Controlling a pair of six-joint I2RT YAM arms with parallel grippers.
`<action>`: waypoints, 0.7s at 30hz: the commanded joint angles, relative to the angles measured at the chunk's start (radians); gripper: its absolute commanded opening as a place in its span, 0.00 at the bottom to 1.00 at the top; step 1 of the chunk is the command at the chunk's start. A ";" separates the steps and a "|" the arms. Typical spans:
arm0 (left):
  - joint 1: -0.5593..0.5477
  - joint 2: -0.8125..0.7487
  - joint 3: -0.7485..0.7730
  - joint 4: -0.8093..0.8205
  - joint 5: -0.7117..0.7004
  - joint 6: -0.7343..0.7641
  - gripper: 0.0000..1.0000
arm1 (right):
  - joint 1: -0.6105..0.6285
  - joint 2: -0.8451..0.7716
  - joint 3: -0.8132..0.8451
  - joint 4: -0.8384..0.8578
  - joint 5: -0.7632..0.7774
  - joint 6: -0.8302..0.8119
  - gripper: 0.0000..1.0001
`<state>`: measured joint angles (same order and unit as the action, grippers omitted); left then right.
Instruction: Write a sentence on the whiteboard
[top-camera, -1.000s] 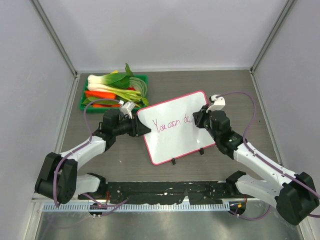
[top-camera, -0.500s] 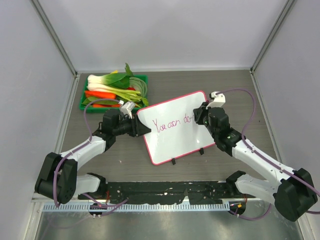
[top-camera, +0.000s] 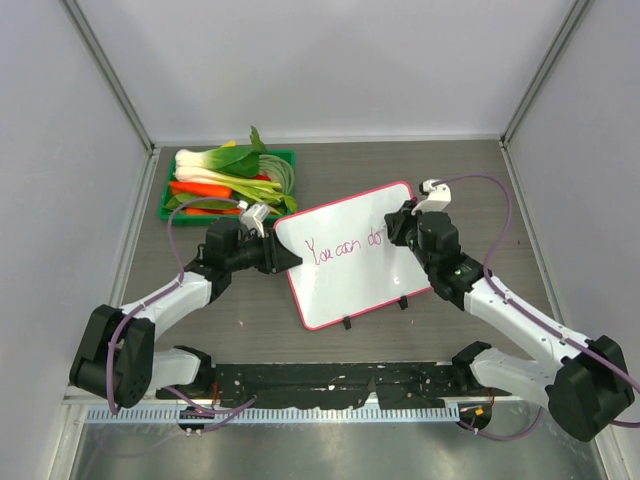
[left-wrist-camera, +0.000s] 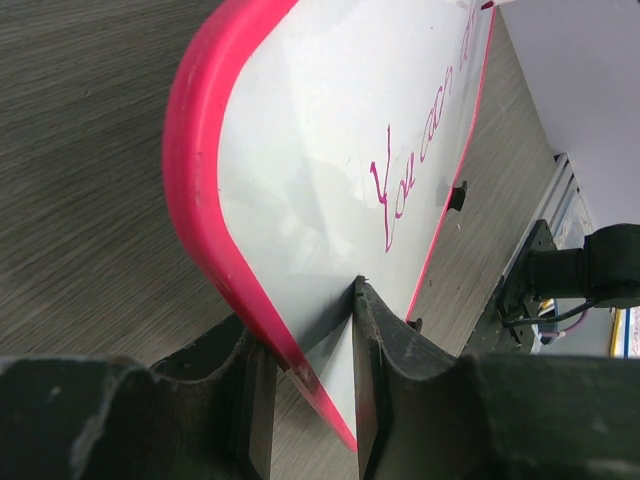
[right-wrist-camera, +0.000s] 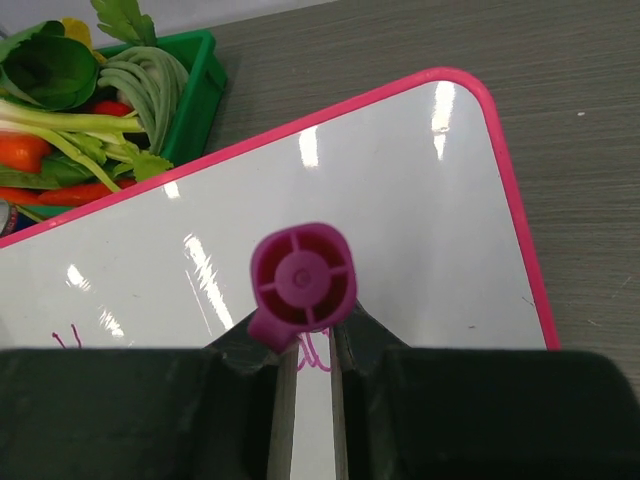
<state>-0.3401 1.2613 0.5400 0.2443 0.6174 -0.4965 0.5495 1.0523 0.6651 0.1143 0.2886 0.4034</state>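
The whiteboard (top-camera: 350, 275), white with a pink-red frame, lies tilted in the middle of the table. Its pink-purple cursive sentence (top-camera: 345, 247) reads "You can do" at this moment. My left gripper (top-camera: 285, 257) is shut on the board's left edge, which shows between its jaws in the left wrist view (left-wrist-camera: 255, 300). My right gripper (top-camera: 400, 232) is shut on a magenta marker (right-wrist-camera: 303, 280), held point-down on the whiteboard (right-wrist-camera: 400, 190) at the end of the writing. The marker tip is hidden.
A green tray (top-camera: 168, 195) of vegetables (leeks, carrots, greens) stands at the back left, just behind the board's upper left corner; it also shows in the right wrist view (right-wrist-camera: 200, 75). Two small black feet (top-camera: 347, 323) stick out from the board's near edge.
My right gripper has shifted slightly toward the back, and the writing has grown from "de" to "do". The left gripper and board have not moved.
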 joint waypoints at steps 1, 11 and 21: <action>0.012 0.036 -0.031 -0.057 -0.223 0.185 0.00 | -0.003 -0.077 0.010 0.065 -0.009 0.006 0.01; 0.012 0.036 -0.032 -0.057 -0.226 0.185 0.00 | -0.054 -0.124 -0.028 0.050 0.026 -0.018 0.01; 0.012 0.033 -0.032 -0.057 -0.226 0.185 0.00 | -0.060 -0.136 -0.067 0.091 -0.017 -0.017 0.01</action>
<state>-0.3397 1.2613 0.5400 0.2459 0.6182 -0.4961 0.4915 0.9440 0.5999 0.1276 0.2855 0.3950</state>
